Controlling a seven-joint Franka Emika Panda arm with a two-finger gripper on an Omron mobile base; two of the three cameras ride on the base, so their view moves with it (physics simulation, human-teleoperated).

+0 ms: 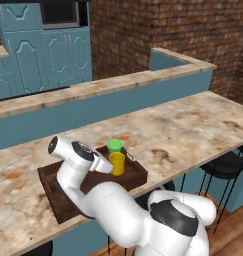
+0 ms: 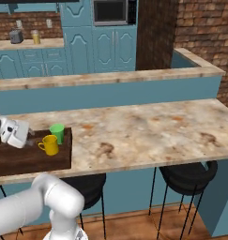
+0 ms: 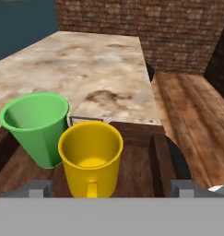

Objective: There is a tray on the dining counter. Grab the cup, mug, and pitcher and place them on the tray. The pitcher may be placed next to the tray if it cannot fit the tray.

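The dark brown tray (image 1: 135, 176) (image 2: 35, 160) (image 3: 145, 152) lies on the dining counter (image 1: 193, 130) (image 2: 148, 126) (image 3: 85, 64) near its front edge. Upright on the tray and almost touching are the green cup (image 1: 114, 146) (image 2: 57, 132) (image 3: 35, 124) and the yellow mug (image 1: 117, 163) (image 2: 50, 145) (image 3: 90, 156). My gripper (image 1: 107, 167) (image 2: 32, 135) (image 3: 111, 188) is open and level just left of the mug. In the hand view the mug stands between the spread fingertips (image 3: 39, 188), its handle toward the camera, touching neither. A yellowish cylinder on the far kitchen counter looks like the pitcher (image 2: 36, 36).
Black stools (image 1: 225, 162) (image 2: 186, 178) stand under the counter's front edge. A raised teal ledge (image 1: 118, 97) (image 2: 110, 89) runs behind the dining counter. A toaster (image 2: 15, 35) sits beside the pitcher. The counter top stretches bare to the right of the tray.
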